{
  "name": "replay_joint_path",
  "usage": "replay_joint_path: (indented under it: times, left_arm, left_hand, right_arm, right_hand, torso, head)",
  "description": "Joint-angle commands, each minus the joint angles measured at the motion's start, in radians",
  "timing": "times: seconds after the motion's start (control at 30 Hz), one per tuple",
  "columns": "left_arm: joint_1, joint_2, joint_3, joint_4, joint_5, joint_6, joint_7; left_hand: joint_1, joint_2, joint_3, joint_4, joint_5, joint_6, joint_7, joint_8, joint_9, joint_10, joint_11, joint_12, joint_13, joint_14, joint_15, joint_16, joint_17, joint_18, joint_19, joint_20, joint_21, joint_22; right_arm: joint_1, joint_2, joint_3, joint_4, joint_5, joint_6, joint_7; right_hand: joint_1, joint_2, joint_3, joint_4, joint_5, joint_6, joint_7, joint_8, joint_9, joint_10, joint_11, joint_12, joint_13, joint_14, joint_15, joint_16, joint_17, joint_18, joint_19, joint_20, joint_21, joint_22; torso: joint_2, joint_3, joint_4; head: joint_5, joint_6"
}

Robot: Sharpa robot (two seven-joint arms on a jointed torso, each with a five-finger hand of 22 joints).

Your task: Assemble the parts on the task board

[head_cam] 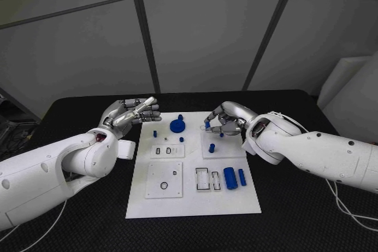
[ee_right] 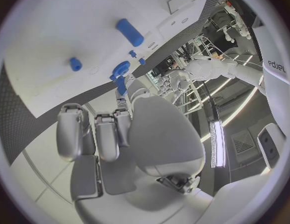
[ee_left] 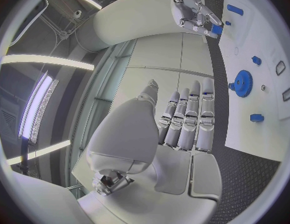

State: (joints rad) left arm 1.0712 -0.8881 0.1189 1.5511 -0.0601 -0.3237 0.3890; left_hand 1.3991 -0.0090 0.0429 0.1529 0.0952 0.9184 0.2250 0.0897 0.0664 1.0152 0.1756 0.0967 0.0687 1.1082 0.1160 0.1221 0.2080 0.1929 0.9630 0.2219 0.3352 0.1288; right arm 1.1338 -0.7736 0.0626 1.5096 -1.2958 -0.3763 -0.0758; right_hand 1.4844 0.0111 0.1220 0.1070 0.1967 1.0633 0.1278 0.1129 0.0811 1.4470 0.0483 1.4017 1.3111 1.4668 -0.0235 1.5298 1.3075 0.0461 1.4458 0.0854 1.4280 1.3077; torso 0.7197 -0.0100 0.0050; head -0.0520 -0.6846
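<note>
Grey wall panels behind; black bench (head_cam: 78, 219) in front, with the white board (head_cam: 193, 200) lying lengthwise at its middle.

Parts on the board: a blue gear (head_cam: 177, 124) at the far end, left of centre; a small peg (head_cam: 156, 134) near its left; a short pin (head_cam: 212, 148) standing mid-board; a thick cylinder (head_cam: 230, 177) and a thin rod (head_cam: 242, 177) lying side by side at the right, next to outlined slots. An inset plate with a ring mark sits nearer, on the left.

Left hand (head_cam: 132, 113) hovers off the board's far-left corner, fingers extended and close together, nothing in it. The left wrist view shows the palm bare, with the gear (ee_left: 242, 82) beyond the fingertips.

Right hand (head_cam: 224, 121) is over the far-right part of the board, fingers curled in, pinching a small blue piece (head_cam: 208, 126) at the fingertips. The left wrist view shows the same pinch (ee_left: 215, 30).

Handling, as judged: all parts look like rigid printed plastic, light and smooth, unlikely to break but easy to flick away or drop. The cylinder and rod would roll if nudged, so best taken across the middle from above. Small pegs want a fingertip pinch near the top, kept upright for seating. The gear is better held by its hub or rim.
</note>
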Motion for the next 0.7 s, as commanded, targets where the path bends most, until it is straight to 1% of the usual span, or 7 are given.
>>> replay_joint_path:
  times: [0.03,0.13,0.23,0.3,0.43,0.53,0.7]
  left_arm:
    - [0.003,-0.002,0.001,-0.008,-0.007,0.011,0.007]
    - [0.003,-0.006,0.001,-0.015,-0.009,0.009,0.009]
    - [0.004,-0.01,0.001,-0.02,-0.01,0.009,0.009]
    - [0.004,-0.011,0.001,-0.022,-0.01,0.008,0.009]
    - [0.005,-0.011,0.001,-0.022,-0.011,0.008,0.009]
    - [0.005,-0.011,0.001,-0.021,-0.011,0.008,0.008]
    - [0.006,-0.009,0.001,-0.019,-0.011,0.008,0.007]
  left_hand:
    - [-0.001,0.009,0.0,-0.006,-0.001,-0.004,0.002,-0.003,-0.001,-0.006,-0.001,-0.005,-0.001,0.0,0.006,-0.004,0.001,-0.011,0.003,0.003,-0.006,-0.001]
    - [-0.001,0.009,0.0,-0.006,-0.001,-0.004,0.002,-0.003,-0.001,-0.006,-0.001,-0.005,-0.001,0.0,0.006,-0.004,0.001,-0.011,0.003,0.004,-0.006,-0.001]
    - [-0.001,0.009,0.0,-0.006,-0.001,-0.004,0.002,-0.003,-0.001,-0.006,-0.001,-0.005,-0.001,0.0,0.006,-0.004,0.001,-0.011,0.003,0.004,-0.006,-0.001]
    - [-0.001,0.009,0.0,-0.006,-0.001,-0.004,0.002,-0.003,-0.001,-0.006,-0.001,-0.005,-0.001,0.0,0.006,-0.004,0.001,-0.011,0.003,0.004,-0.006,-0.001]
    - [-0.001,0.009,0.0,-0.006,-0.001,-0.004,0.002,-0.003,-0.001,-0.006,-0.001,-0.005,-0.001,0.0,0.006,-0.004,0.001,-0.011,0.003,0.004,-0.006,-0.001]
    - [-0.001,0.009,0.0,-0.006,-0.001,-0.004,0.002,-0.003,-0.001,-0.006,-0.001,-0.005,-0.001,0.0,0.006,-0.004,0.001,-0.011,0.003,0.004,-0.006,-0.001]
    - [0.0,0.01,0.001,-0.007,-0.001,-0.004,0.002,-0.003,-0.001,-0.006,-0.001,-0.005,-0.001,0.0,0.006,-0.004,0.001,-0.011,0.003,0.004,-0.006,-0.001]
  right_arm:
    - [0.001,0.034,0.0,0.008,-0.069,0.011,-0.061]
    - [0.0,0.068,-0.001,0.01,-0.092,0.018,-0.077]
    - [-0.002,0.099,-0.002,0.01,-0.112,0.023,-0.093]
    - [-0.004,0.118,-0.004,0.01,-0.122,0.024,-0.107]
    - [-0.007,0.149,-0.008,0.006,-0.138,0.029,-0.148]
    - [-0.011,0.172,-0.011,-0.002,-0.136,0.035,-0.184]
    - [-0.024,0.196,-0.015,-0.005,-0.138,0.047,-0.212]
  right_hand:
    - [0.003,0.001,0.006,-0.003,-0.005,0.011,-0.003,0.007,0.002,-0.002,-0.007,-0.006,0.096,0.087,-0.006,0.004,0.186,0.008,0.001,-0.006,0.002,0.004]
    - [0.003,0.0,0.007,-0.004,-0.004,0.011,-0.003,0.007,0.002,-0.003,-0.007,-0.006,0.095,0.087,-0.007,0.004,0.186,0.009,0.001,-0.006,0.001,0.003]
    - [0.003,0.0,0.007,-0.004,-0.004,0.011,-0.003,0.007,0.002,-0.003,-0.007,-0.007,0.094,0.087,-0.007,0.004,0.185,0.009,0.001,-0.006,0.001,0.002]
    - [0.002,0.0,0.008,-0.004,-0.002,0.012,-0.003,0.007,0.002,-0.004,-0.008,-0.008,0.094,0.087,-0.007,0.003,0.184,0.009,0.0,-0.006,0.0,0.001]
    - [-0.001,-0.003,0.009,-0.005,0.002,0.013,-0.003,0.008,0.002,-0.004,-0.008,-0.009,0.093,0.087,-0.007,0.003,0.184,0.009,0.0,-0.007,0.0,0.001]
    - [-0.002,-0.004,0.009,-0.005,0.002,0.014,-0.003,0.008,0.002,-0.005,-0.008,-0.01,0.092,0.086,-0.008,0.002,0.182,0.009,-0.001,-0.007,-0.001,-0.001]
    - [-0.003,-0.006,0.009,-0.006,0.002,0.014,-0.003,0.008,0.002,-0.006,-0.008,-0.011,0.091,0.086,-0.008,0.001,0.181,0.009,-0.001,-0.007,-0.001,-0.001]
  torso:
    - [0.0,-0.0018,0.0014]
    - [0.001,0.0003,-0.0004]
    - [0.002,-0.0004,0.0011]
    - [0.001,-0.0012,0.0018]
    - [0.002,-0.0015,0.0008]
    - [0.003,-0.0004,-0.0024]
    - [0.002,-0.0004,-0.0015]
  head:
    - [0.013,-0.002]
    - [0.023,-0.004]
    - [0.031,-0.008]
    - [0.043,-0.011]
    - [0.056,-0.016]
    - [0.062,-0.018]
    - [0.067,-0.023]
